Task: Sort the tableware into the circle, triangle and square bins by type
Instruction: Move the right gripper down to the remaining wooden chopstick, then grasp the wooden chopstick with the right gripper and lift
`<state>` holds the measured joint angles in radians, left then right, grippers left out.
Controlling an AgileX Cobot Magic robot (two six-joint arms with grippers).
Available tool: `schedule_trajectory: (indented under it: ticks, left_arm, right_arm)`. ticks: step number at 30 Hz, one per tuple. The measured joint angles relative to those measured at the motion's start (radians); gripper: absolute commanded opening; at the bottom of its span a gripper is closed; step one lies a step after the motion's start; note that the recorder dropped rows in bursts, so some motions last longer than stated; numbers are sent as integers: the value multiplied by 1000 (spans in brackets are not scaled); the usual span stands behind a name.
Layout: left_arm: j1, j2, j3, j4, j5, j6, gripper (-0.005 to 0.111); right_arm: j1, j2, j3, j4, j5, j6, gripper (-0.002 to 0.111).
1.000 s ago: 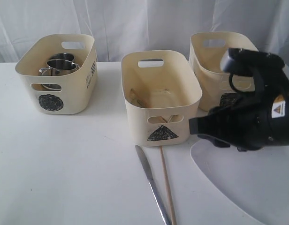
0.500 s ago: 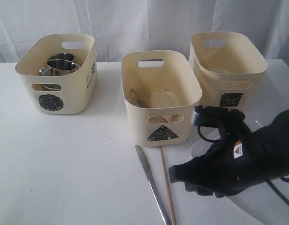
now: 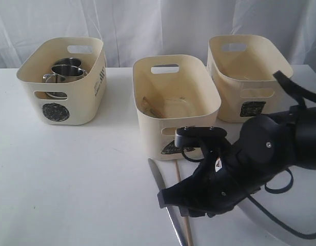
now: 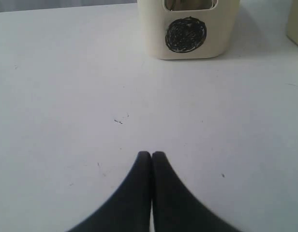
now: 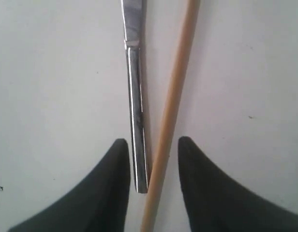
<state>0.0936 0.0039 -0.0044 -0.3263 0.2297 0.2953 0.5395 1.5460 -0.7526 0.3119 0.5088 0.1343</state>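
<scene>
Knife lay on the table, near side of the triangle tub, long axis running near-to-far, blade end toward the tub and handle end toward me. One wooden chopstick lay just beside it on the right, almost parallel.

My right gripper hung straight over the near ends, jaws apart. It held nothing. Fingers stood left and right of the pair, so the closing line ran across the long axes. The knife's handle end and the chopstick both sat in the gap. Judgement: closing as it stood would catch both, and both are cutlery, so that's acceptable if the pinch holds.

My left gripper was fully shut, empty, above bare table facing the circle tub, well apart from the knife. Right arm was clearly the nearer one.

Counts:
- Tubs: three, circle far left, triangle middle, square tub far right.
- Steel mugs: two, inside the circle tub.
- Knife: one.
- Chopstick: one in view.
- White plate: one, near right, partly under my arm.

Something lay on the triangle tub's floor, but I couldn't tell what.
</scene>
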Motion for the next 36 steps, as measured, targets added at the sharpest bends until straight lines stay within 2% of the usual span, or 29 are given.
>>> schedule_trajectory:
  ticks: [13,36]
  left_arm:
    - [0,0,0,0,0,0,0]
    - [0,0,0,0,0,0,0]
  right_arm:
    - [0,132,-90,-74,4,-15,32]
    - [0,230,-113,-134,-5,-15,32]
